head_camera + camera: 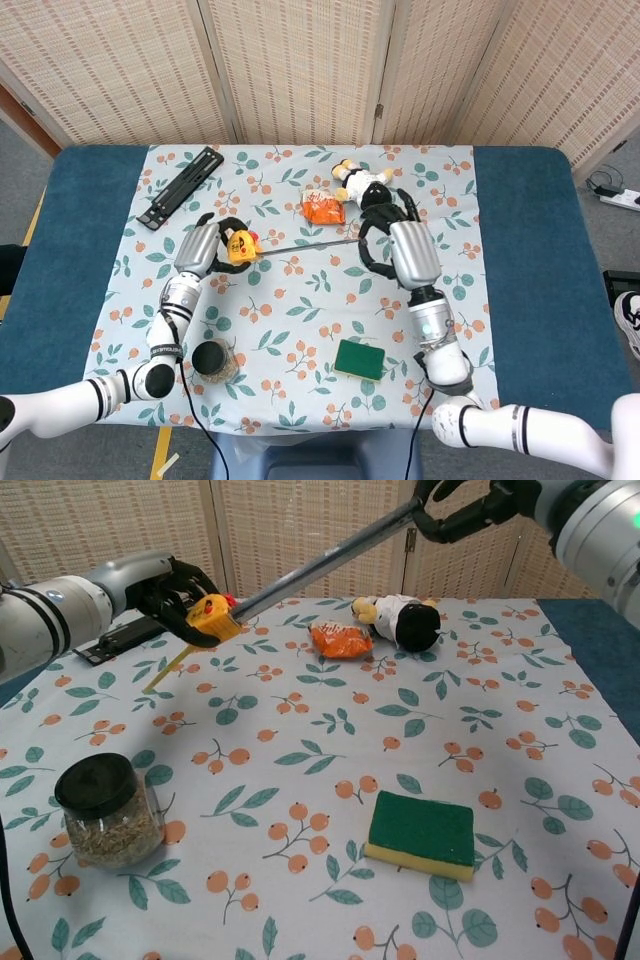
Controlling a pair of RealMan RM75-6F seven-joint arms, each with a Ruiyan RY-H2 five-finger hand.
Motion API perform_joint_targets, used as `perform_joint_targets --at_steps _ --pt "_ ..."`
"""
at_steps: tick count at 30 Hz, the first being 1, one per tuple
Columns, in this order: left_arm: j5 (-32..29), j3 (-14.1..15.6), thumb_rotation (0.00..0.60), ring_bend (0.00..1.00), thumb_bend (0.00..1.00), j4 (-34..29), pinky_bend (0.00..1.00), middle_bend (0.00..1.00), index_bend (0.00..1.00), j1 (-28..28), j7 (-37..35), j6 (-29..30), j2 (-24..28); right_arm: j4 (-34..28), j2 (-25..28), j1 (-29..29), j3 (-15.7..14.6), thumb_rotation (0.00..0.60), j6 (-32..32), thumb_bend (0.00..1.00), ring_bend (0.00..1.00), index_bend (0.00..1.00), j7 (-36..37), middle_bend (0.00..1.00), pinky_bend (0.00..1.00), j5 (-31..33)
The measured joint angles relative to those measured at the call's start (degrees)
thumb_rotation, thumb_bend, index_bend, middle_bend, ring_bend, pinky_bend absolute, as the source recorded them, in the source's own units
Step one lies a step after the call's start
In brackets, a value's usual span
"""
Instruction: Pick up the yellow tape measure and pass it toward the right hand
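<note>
Left robot hand (175,588) clamps the tape measure (208,617) above the desk's (520,250) left; right robot hand (385,228) pinches the blade (320,568) end, stretched between them, likely being pulled out.

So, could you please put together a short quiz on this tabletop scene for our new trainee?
1. True or false: the left hand holds the yellow tape measure body.
2. What does the right hand grip? A) the green sponge B) the tape's pulled-out metal blade C) the orange packet
3. Fill in: the glass jar with the black lid stands nearest the robot's ____ arm.

Key: 1 true. 2 B; the green and yellow sponge and the crumpled orange packet lie untouched on the floral tablecloth. 3 left.
</note>
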Motion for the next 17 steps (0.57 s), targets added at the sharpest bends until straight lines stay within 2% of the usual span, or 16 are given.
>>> perform_joint_targets --at_steps 11,17 --pt "3.27 2.31 0.600 0.55 0.40 7.64 0.08 0.63 0.66 2.66 -4.80 -5.65 1.17 -6.22 13.99 -9.87 -0.28 0.600 2.40 0.64 0.25 0.69 13.03 0.37 0.00 -2.73" --pt "6.33 2.90 0.600 0.55 0.40 10.03 0.08 0.63 0.66 3.74 -8.25 -7.01 1.08 -7.06 18.51 -13.97 -0.98 0.600 4.01 0.64 0.25 0.69 18.32 0.37 0.00 -4.18"
